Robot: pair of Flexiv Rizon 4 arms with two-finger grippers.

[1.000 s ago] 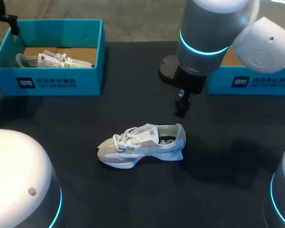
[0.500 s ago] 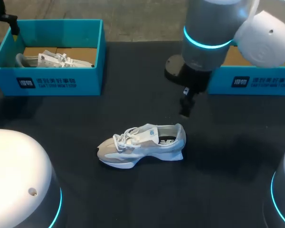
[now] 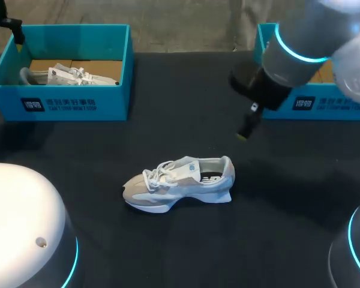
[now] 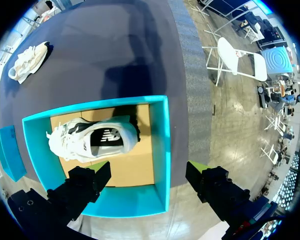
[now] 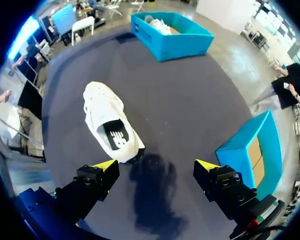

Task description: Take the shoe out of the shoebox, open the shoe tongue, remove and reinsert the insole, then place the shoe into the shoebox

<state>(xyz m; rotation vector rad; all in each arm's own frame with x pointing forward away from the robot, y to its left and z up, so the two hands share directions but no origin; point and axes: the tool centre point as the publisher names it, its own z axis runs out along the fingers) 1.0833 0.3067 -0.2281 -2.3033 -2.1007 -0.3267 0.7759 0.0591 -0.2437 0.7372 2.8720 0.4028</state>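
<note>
The white shoe (image 3: pixel 180 182) stands on the table (image 3: pixel 108 240), insole in. Opening the tongue looks next, calling for the right gripper (image 5: pixel 156 164), spread and empty near its heel, to come down. The left gripper (image 4: pixel 147 170), also spread and empty, hangs over the left shoebox (image 3: pixel 78 107), which holds 1 other shoe (image 3: pixel 69 75). The right shoebox (image 5: pixel 250 145) shows bare cardboard.

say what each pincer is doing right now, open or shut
Left pincer: open, empty, over the teal cardboard shoebox.
Right pincer: open, empty, white lace-up sneaker just ahead of it.
</note>
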